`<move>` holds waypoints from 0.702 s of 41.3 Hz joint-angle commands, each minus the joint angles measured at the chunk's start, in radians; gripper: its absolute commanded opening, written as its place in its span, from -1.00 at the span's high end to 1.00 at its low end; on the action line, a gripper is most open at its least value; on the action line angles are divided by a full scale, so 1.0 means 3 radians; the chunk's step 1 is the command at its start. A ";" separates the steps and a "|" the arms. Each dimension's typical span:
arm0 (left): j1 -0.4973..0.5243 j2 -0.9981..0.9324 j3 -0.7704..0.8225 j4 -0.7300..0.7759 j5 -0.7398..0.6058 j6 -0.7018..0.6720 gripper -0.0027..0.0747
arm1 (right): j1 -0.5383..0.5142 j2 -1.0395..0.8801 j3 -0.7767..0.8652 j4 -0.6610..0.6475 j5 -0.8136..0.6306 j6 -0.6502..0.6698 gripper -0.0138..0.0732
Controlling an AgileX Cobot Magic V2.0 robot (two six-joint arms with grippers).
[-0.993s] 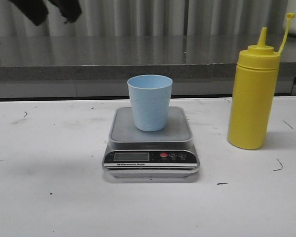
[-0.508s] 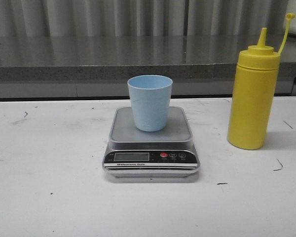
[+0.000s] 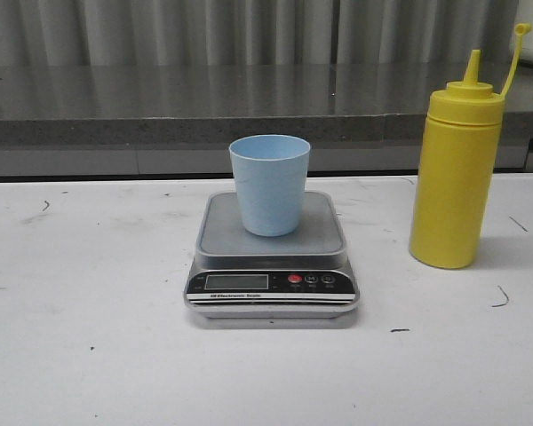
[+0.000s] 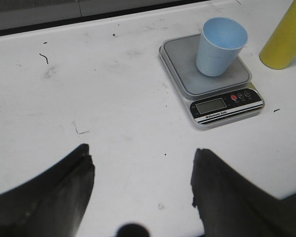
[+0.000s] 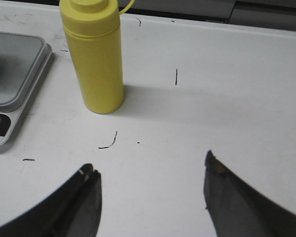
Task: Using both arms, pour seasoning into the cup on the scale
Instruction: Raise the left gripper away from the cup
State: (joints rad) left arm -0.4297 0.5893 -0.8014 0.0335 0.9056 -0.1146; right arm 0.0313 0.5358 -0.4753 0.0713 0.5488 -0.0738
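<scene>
Front view: the cup (image 3: 269,184) stands upright on the steel platform of the scale (image 3: 272,257) at the centre of the white surface (image 3: 89,355), while the seasoning (image 3: 456,177) bottle stands upright at the cup's 3 o'clock, apart from the scale, its cap strap raised. A second ago a dark arm filled the 11 o'clock corner of this view; it left half a second ago and the frame now shows no arm at all. Cup, scale and bottle have not shifted. That suggests both arms are pulled back at the start of the job, with nothing yet picked up or poured.

Left wrist view: the left gripper (image 4: 140,190) hangs released above bare surface, jaws spread wide and holding nothing. The scale and cup lie toward 1 o'clock, well apart from it; the cup looks empty, though the display is too small to read.

Right wrist view: the right gripper (image 5: 150,202) is likewise spread and empty. The seasoning stands at roughly 11 o'clock from it, near but untouched, with the scale's edge beyond. The right arm appears best placed to take the bottle first.
</scene>
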 commanded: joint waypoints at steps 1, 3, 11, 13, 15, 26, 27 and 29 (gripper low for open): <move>0.0007 0.0011 -0.0086 0.0006 -0.0216 -0.0033 -0.18 | 0.0007 0.0030 -0.0098 -0.0031 -0.0240 -0.0033 -0.41; 0.0007 0.0011 -0.0086 0.0006 -0.0216 -0.0033 -0.18 | 0.0007 0.0030 -0.0098 -0.0031 -0.0240 -0.0033 -0.41; 0.0007 0.0011 -0.0086 0.0006 -0.0216 -0.0033 -0.18 | 0.0007 0.0030 -0.0098 -0.0027 -0.0240 -0.0029 -0.41; 0.0007 0.0011 -0.0086 0.0006 -0.0216 -0.0033 -0.18 | 0.0007 0.0030 -0.0098 -0.0027 -0.0240 -0.0029 -0.41; 0.0007 0.0011 -0.0086 0.0006 -0.0216 -0.0033 -0.18 | 0.0007 0.0030 -0.0098 -0.0027 -0.0238 -0.0029 -0.41; 0.0007 0.0011 -0.0086 0.0006 -0.0216 -0.0033 -0.18 | 0.0088 0.0037 -0.0104 0.0017 -0.0168 -0.0050 -0.47; 0.0007 0.0011 -0.0086 0.0006 -0.0216 -0.0033 -0.18 | 0.0127 0.0049 -0.0107 0.0017 -0.0168 -0.0070 -0.53; 0.0007 0.0011 -0.0086 0.0006 -0.0216 -0.0033 -0.18 | 0.0231 0.0067 -0.0107 0.0017 -0.0165 -0.0149 -0.66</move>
State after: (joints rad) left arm -0.4297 0.5893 -0.8014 0.0335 0.9056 -0.1168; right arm 0.0658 0.5366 -0.4753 0.0713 0.5580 -0.0838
